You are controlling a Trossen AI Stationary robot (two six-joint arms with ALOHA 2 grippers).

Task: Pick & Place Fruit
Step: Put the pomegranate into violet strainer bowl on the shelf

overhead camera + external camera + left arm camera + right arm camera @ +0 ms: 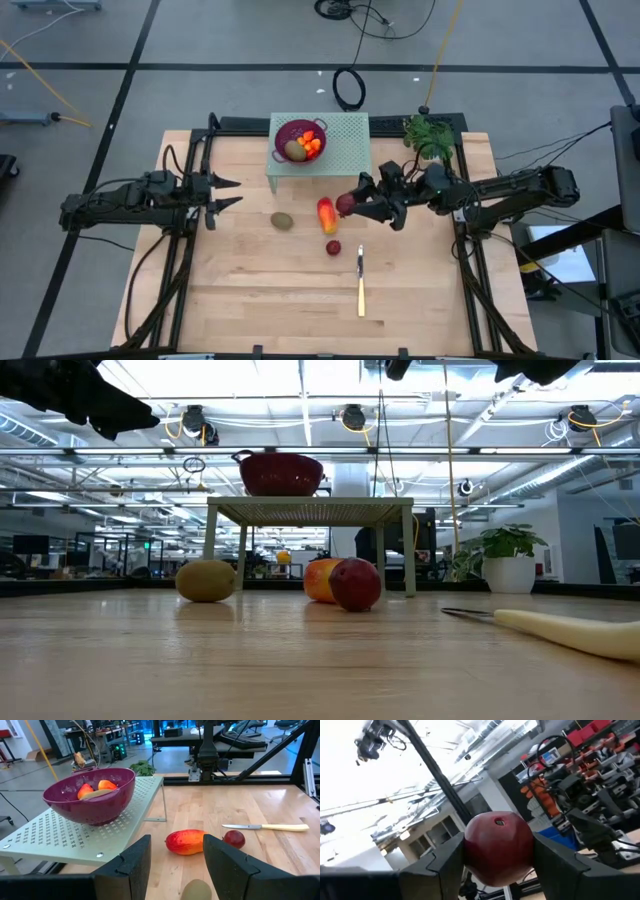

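Dark red ball (498, 846) is clamped between the right gripper (349, 206) fingers above the worktop centre, while the left gripper (232, 193) waits part open near the left edge.

Colander (298, 139) on rack (345, 140); knife (360, 281) probably nearest front.

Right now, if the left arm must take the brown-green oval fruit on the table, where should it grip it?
Grip the oval fruit across its narrower middle, coming from above. It lies flat and alone, apart from the oblong fruit, so both sides look free.
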